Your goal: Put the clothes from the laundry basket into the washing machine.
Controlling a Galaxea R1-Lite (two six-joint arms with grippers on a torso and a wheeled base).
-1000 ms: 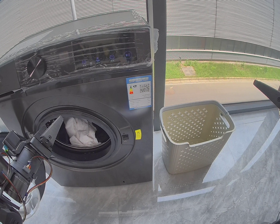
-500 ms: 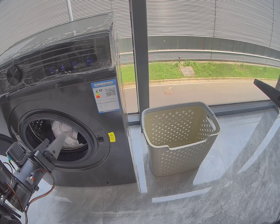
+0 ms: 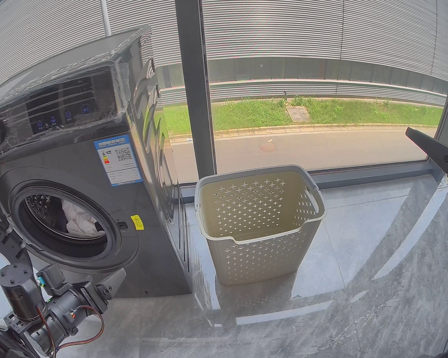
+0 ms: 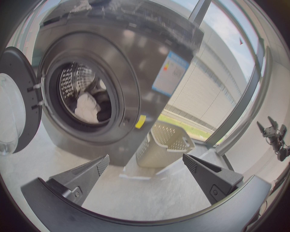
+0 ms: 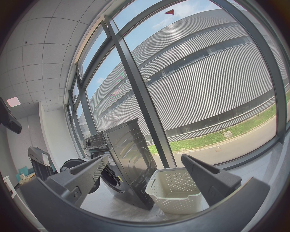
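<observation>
Head view: the camera has swung right, and the left gripper [image 3: 113, 284] has dropped away from the drum mouth. White clothes [image 3: 78, 221] lie inside the washing machine [image 3: 53, 164]. The laundry basket [image 3: 261, 258] to its right looks empty, so loading seems done.

Left wrist view: jaws wide apart, empty.

Right wrist view: right gripper [image 5: 144, 158] likewise spread, holding nothing.
</observation>
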